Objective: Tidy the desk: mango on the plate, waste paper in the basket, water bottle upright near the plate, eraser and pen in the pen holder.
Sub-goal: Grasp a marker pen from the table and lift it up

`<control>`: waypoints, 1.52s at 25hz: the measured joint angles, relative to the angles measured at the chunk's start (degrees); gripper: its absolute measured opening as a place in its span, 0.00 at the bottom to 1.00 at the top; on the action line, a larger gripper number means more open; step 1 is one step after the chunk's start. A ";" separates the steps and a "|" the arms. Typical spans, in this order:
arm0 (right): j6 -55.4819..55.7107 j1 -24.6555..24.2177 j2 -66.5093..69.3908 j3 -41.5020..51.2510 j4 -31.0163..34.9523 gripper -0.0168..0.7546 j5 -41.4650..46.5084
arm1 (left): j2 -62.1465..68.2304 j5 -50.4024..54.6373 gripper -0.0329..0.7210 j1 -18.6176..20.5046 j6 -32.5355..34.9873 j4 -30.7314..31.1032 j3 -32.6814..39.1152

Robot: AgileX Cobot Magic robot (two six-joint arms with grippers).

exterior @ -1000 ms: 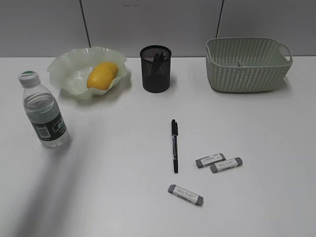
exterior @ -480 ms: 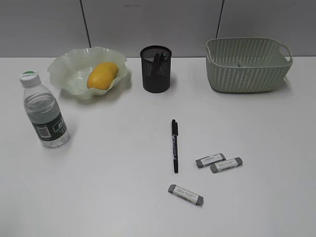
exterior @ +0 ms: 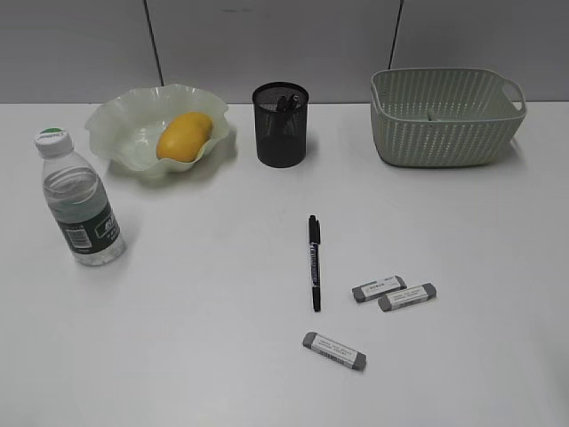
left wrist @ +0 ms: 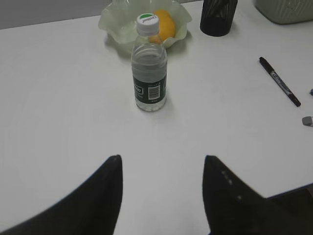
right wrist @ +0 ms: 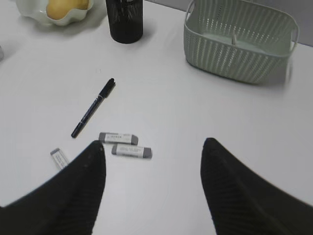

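The yellow mango [exterior: 184, 135] lies in the wavy green plate [exterior: 120, 124]. Left of the plate the water bottle [exterior: 80, 209] stands upright. A black pen [exterior: 314, 262] and three grey erasers [exterior: 379, 288] [exterior: 407, 297] [exterior: 334, 350] lie on the desk [exterior: 213, 294]. The black mesh pen holder [exterior: 281, 124] stands at the back. In the basket [exterior: 444, 116] only a small pale shape shows; the waste paper cannot be made out. My left gripper [left wrist: 162, 157] is open, short of the bottle [left wrist: 149, 78]. My right gripper [right wrist: 154, 144] is open beside two erasers [right wrist: 131, 151]. Neither gripper appears in the exterior view.
Something dark sticks up inside the pen holder. A grey wall runs behind the desk's far edge. In the left wrist view the pen [left wrist: 279, 81] lies far right of the bottle.
A grey shadow across the desk's lower left, below the bottle, has faded away. No object has moved.
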 joint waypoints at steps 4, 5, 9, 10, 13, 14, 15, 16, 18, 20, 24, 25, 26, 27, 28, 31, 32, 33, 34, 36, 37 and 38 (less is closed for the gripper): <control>-0.05 0.00 18.44 -6.12 0.00 0.66 -5.23 | -0.41 -0.18 0.57 0.00 0.19 0.15 0.00; 0.07 0.00 22.38 -8.15 0.00 0.66 -5.64 | -0.88 -0.19 0.57 0.23 0.18 0.15 0.00; 0.91 0.00 41.71 -18.14 2.44 0.66 -4.96 | -3.43 -0.37 0.57 3.67 0.18 0.15 0.04; 0.91 0.00 46.57 -20.71 4.05 0.66 -4.05 | -3.43 -0.32 0.56 4.66 0.18 0.09 0.04; 0.95 0.00 58.74 -30.03 8.25 0.66 -0.60 | -3.43 -0.37 0.54 7.96 0.18 -0.03 0.04; 0.95 0.00 62.49 -32.43 9.83 0.66 0.65 | -3.43 -0.37 0.54 8.80 0.24 0.02 0.04; 1.02 0.12 65.47 -35.20 11.09 0.66 2.04 | -3.43 -0.37 0.53 9.46 0.20 0.02 0.04; 1.09 0.24 68.86 -37.83 12.28 0.66 3.35 | -3.43 -0.37 0.53 9.98 0.20 -0.03 0.04; 1.61 0.78 75.15 -42.35 13.50 0.66 6.76 | -3.43 -0.37 0.51 10.87 0.20 -0.04 0.04; 2.56 1.94 80.36 -46.74 13.91 0.65 9.80 | -3.43 -0.37 0.50 11.70 0.20 -0.04 0.04; 5.76 4.25 88.93 -53.75 13.00 0.65 14.52 | -3.43 -0.37 0.49 13.38 0.20 -0.09 0.04; 6.81 4.72 90.63 -55.38 12.19 0.65 15.56 | -3.43 -0.37 0.49 13.84 0.20 -0.09 0.04; 8.06 5.17 91.86 -56.78 11.03 0.65 16.45 | -3.43 -0.37 0.48 14.33 0.20 -0.09 0.04; 9.09 5.52 93.17 -57.83 10.17 0.65 16.84 | -3.43 -0.37 0.47 14.84 0.20 -0.09 0.04; 9.93 5.66 94.35 -58.53 9.66 0.65 17.10 | -3.43 -0.37 0.46 15.23 0.20 -0.09 0.04; 12.21 5.88 97.34 -60.13 9.55 0.65 17.41 | -3.43 -0.37 0.43 15.95 0.20 -0.09 0.04; 12.64 5.88 98.14 -60.35 9.55 0.65 17.47 | -3.43 -0.37 0.42 15.95 0.20 -0.16 0.04; 13.04 5.88 98.77 -60.41 9.49 0.64 17.59 | -3.43 -0.37 0.41 15.95 0.20 -0.16 0.04; 13.38 5.88 99.41 -60.51 9.45 0.63 17.59 | -3.43 -0.37 0.41 15.95 0.20 -0.16 0.04; 13.84 5.88 100.47 -60.54 9.32 0.58 17.95 | -3.43 -0.37 0.40 15.95 0.20 -0.16 0.04; 14.20 5.88 100.60 -60.76 9.32 0.55 18.00 | -3.43 -0.37 0.40 15.95 0.20 -0.16 0.04; 14.39 5.88 100.67 -60.86 9.16 0.52 18.08 | -3.43 -0.37 0.40 15.95 0.20 -0.16 0.04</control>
